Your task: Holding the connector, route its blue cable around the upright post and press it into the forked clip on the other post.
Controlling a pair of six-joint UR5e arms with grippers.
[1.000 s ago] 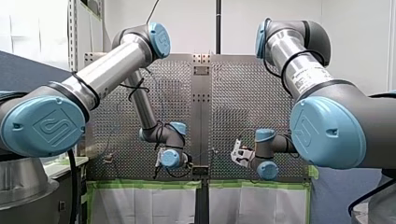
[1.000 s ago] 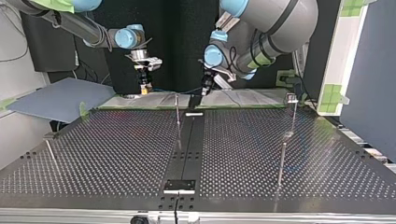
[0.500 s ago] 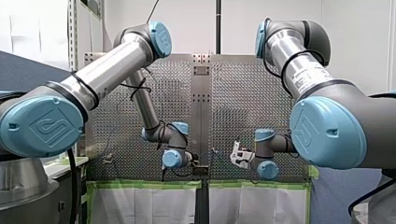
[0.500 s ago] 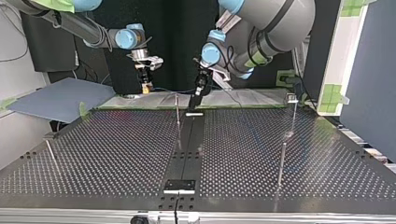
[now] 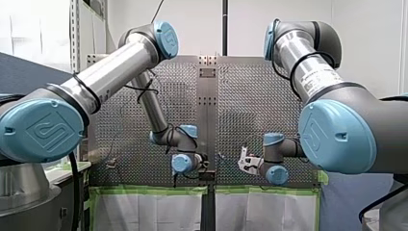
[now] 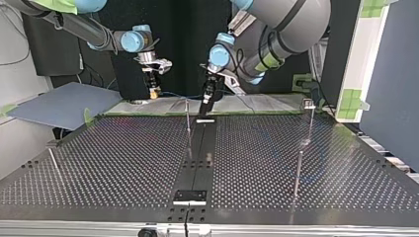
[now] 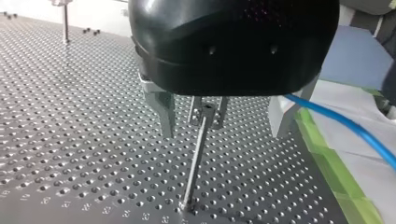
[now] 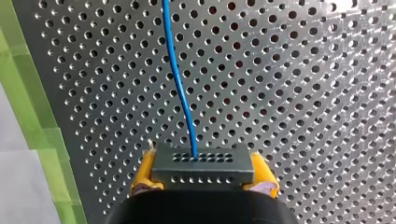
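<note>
In the right wrist view my right gripper (image 8: 204,184) has its yellow pads (image 8: 142,175) shut on a grey connector block (image 8: 203,168). The blue cable (image 8: 180,79) runs from the block out over the perforated table. In the left wrist view my left gripper (image 7: 223,134) is open, its metal fingers (image 7: 161,112) wide apart with nothing held. A thin post topped by a forked clip (image 7: 207,114) stands ahead, between the fingers, and the blue cable (image 7: 345,126) passes beside the far finger. In the top view my left gripper (image 6: 207,95) hangs just beside that post (image 6: 188,118); my right gripper (image 6: 154,90) is further left.
More thin posts stand on the perforated table (image 6: 123,163): one at the top view's right (image 6: 309,121), one nearer the front right (image 6: 298,173), one at the left (image 6: 53,160). Green tape (image 7: 327,163) marks the table's back edge. A grey board (image 6: 64,103) lies at the left.
My left arm has swung towards the table's middle, carrying its gripper leftward in the top view to beside the centre post. My right gripper has barely moved and keeps the connector.
</note>
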